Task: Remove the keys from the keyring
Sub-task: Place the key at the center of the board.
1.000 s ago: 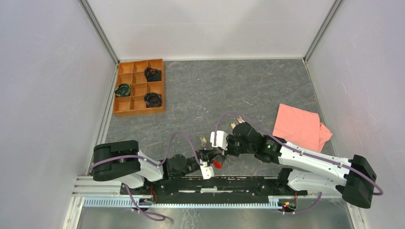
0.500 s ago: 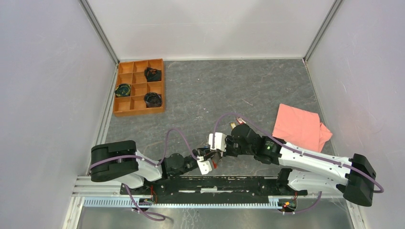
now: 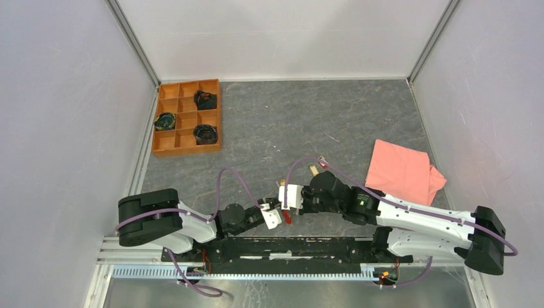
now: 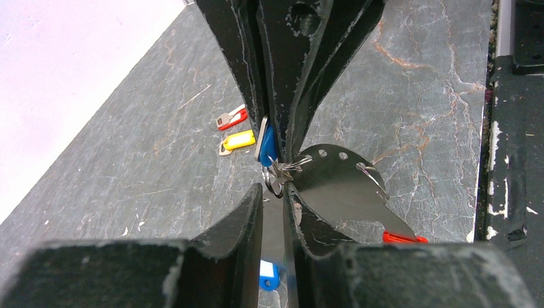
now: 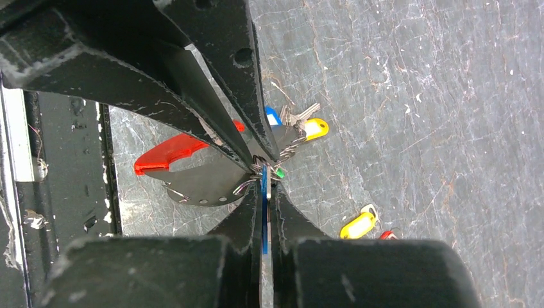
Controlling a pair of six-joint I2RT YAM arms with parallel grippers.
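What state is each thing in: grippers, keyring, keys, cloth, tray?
Thin metal keyring with red strap: held up, keys attached.
Left gripper: closing on the keyring.
Right gripper: shut on a blue-headed metal key.
Yellow-headed metal key: off the ring, loose.
Red-headed metal key: off the ring, loose.
Pink cloth: rumpled, untouched.
Orange compartment tray: three cells filled.

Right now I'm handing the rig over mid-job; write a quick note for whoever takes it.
Left tool: closing on the keyring, in front of the arm bases.
Right tool: shut on the blue key, which looks still threaded on the ring.
Done: a red key and a yellow key lie loose on the table.
Left: the blue key, a green key and a second yellow key appear still attached; work them off.
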